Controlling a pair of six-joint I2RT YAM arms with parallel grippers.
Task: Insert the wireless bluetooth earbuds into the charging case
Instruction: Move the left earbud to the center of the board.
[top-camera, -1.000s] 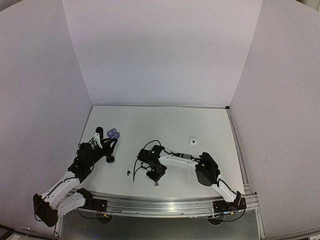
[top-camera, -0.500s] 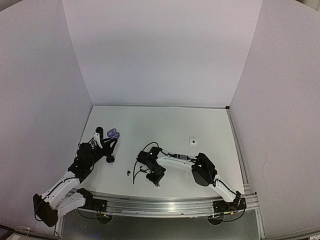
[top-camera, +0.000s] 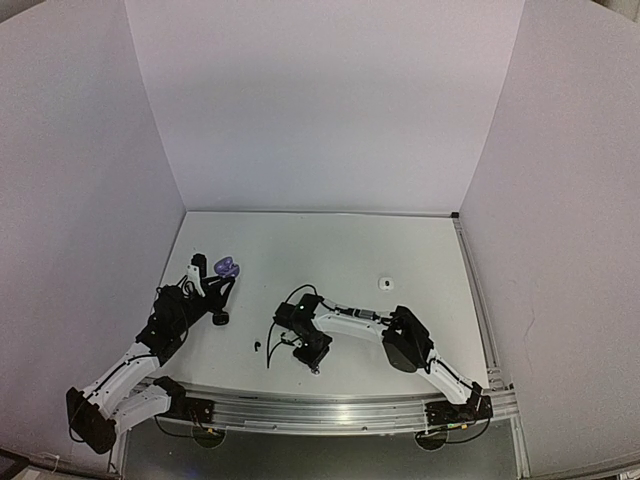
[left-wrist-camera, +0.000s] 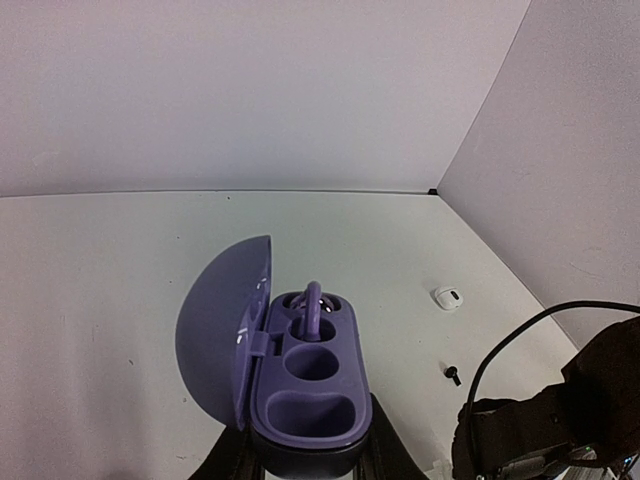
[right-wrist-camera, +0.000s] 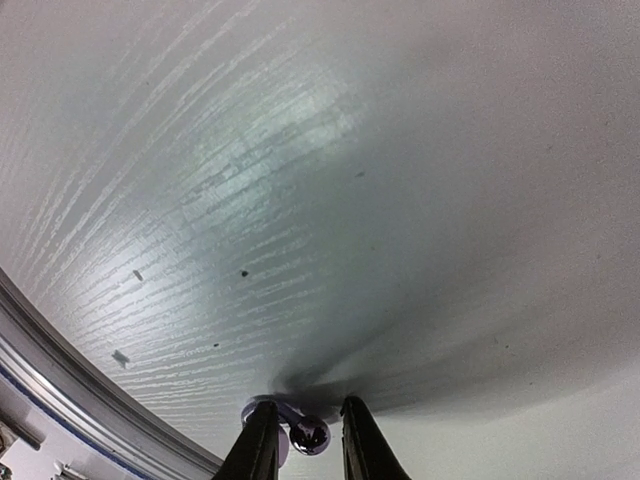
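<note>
Earbud (right-wrist-camera: 308, 434), the purplish one, is lying on the table (right-wrist-camera: 380, 200) right between the fingers of the right gripper (right-wrist-camera: 306, 412). The jaws are narrow, one finger on each side of it, but I can't tell if they're actually pinching it or just bracketing it. The gripper comes at it nose-down, which makes sense to me, since something that tiny lying on the surface can only be taken from above.

Heads up on the edge: this spot is close to the metal rail (right-wrist-camera: 60, 385) along the near side of the table. I'd guess the safe way out is straight up and then away from the rail, not a sideways drag.

Over on the other side, the left gripper (left-wrist-camera: 310, 463) is clamped on the near end of the charging case (left-wrist-camera: 305, 390). It holds the case with the lid (left-wrist-camera: 225, 320) swung open and the sockets facing up, basically a presented target. A seated bud (left-wrist-camera: 312, 303) fills the far socket. The near socket (left-wrist-camera: 304, 362) is empty, presumably for this one.

Room-wise, a black bud (left-wrist-camera: 452, 375) lies on the table between the two arms, low enough that a lifted carry should pass over it. A white bud (left-wrist-camera: 448, 297) sits farther back, well apart from everything.
</note>
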